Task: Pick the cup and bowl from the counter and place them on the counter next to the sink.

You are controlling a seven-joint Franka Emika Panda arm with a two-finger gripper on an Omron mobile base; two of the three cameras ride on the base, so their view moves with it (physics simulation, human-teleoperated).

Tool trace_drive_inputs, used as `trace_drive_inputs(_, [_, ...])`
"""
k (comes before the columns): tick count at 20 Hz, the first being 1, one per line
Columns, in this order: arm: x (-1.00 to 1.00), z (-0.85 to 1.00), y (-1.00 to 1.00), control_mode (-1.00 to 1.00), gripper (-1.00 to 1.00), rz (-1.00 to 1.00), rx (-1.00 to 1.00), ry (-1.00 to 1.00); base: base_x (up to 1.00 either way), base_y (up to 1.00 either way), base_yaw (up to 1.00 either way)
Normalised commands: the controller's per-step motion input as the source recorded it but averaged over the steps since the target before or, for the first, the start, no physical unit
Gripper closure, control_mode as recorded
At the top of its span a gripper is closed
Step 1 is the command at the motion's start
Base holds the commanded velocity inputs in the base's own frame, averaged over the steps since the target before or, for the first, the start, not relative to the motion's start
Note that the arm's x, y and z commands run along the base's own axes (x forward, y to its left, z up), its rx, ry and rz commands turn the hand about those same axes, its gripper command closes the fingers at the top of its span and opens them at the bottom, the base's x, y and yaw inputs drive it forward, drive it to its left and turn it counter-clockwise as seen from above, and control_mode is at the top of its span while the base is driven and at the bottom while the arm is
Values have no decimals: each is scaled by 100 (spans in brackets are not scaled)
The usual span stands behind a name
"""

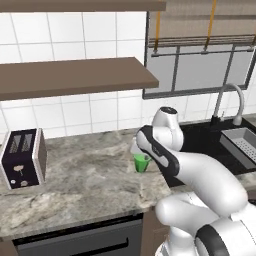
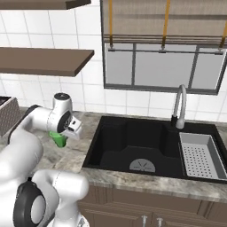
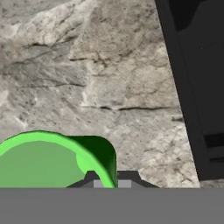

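We see the cup [image 1: 142,162] on the worktop [image 1: 90,180], just left of the sink [image 2: 142,146] and near the worktop's front-right corner. In the left base view the arm's dark-banded link passes just right of it, leaving its right side in view. In the right base view the cup [image 2: 58,138] shows as a green patch below and behind the white wrist, with part of its lower body visible.

In the hand view the cup [image 3: 48,159] lies at the lower left, its bright rim curving up and over to the right. The tool [image 3: 109,180] sits at the bottom edge, and the rim passes between its two dark finger tips [image 3: 89,178], one inside the cup and one outside. We read the tool as pinching the cup wall, though the contact itself sits at the frame's edge. Marbled worktop [image 3: 100,74] extends beyond the cup, and the black sink edge [image 3: 192,87] runs down the right side.

A black toaster [image 1: 22,157] stands well apart, at the worktop's left end. The gooseneck faucet [image 2: 178,106] rises behind the basin, and the grey perforated rack [image 2: 201,156] rests in its right part. We cannot locate the bowl.
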Motion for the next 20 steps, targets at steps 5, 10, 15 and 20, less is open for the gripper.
trace_drive_inputs(5, [29,-55,0,-100,100,0,-3,0,0,0,0])
trace_drive_inputs(10, [20,-47,0,-100,100,-1,-3,0,0,0,0])
trace_drive_inputs(15, [12,-34,0,-100,100,-1,-2,0,0,0,0])
trace_drive_inputs(20, [5,-26,0,-100,100,0,-2,0,0,0,0])
